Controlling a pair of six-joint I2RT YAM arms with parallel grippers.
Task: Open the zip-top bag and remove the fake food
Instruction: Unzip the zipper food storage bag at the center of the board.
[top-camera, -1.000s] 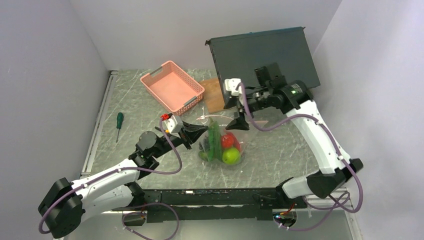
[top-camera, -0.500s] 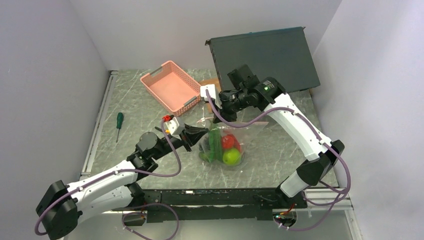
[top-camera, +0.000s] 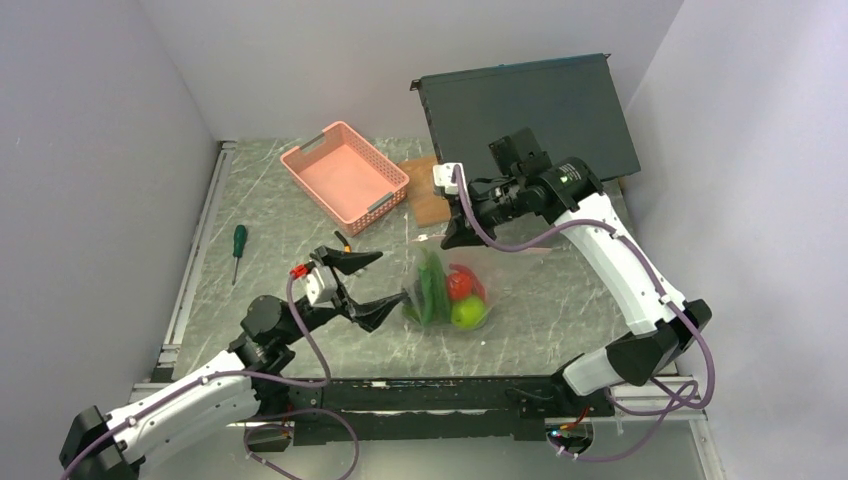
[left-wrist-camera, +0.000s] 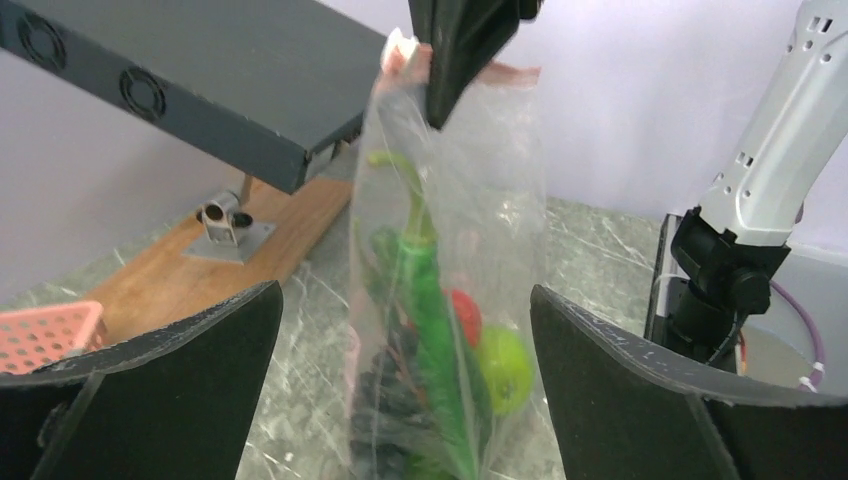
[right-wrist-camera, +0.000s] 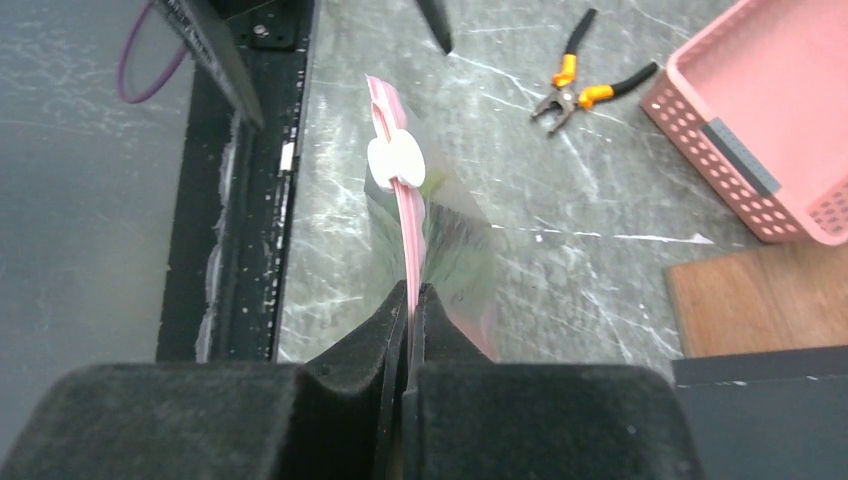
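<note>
The clear, crinkly plastic zip-top bag hung near the middle of the grey, marble-look table. Its pink zip strip was at the top, with a small white slider sitting on it. The right gripper was pinched tight on that strip, its two black fingers pressed together with only the thin plastic between them.

Through the shiny plastic the fake food showed in a pile at the bottom: a long, curved green pepper, a small round red piece, a smooth green apple and a dark, lumpy piece. The creases blurred the lowest pieces, and the left wrist view cut off the bottom of the bag, so it was hard to tell if it touched the table.

The left gripper was spread wide and held nothing. Its flat black fingers stood short of the bag, to its left, not touching it.

Farther out lay orange-handled pliers, a pink plastic basket full of little holes, a green-handled screwdriver, a brown wooden board and a dark metal box propped at a slant.
</note>
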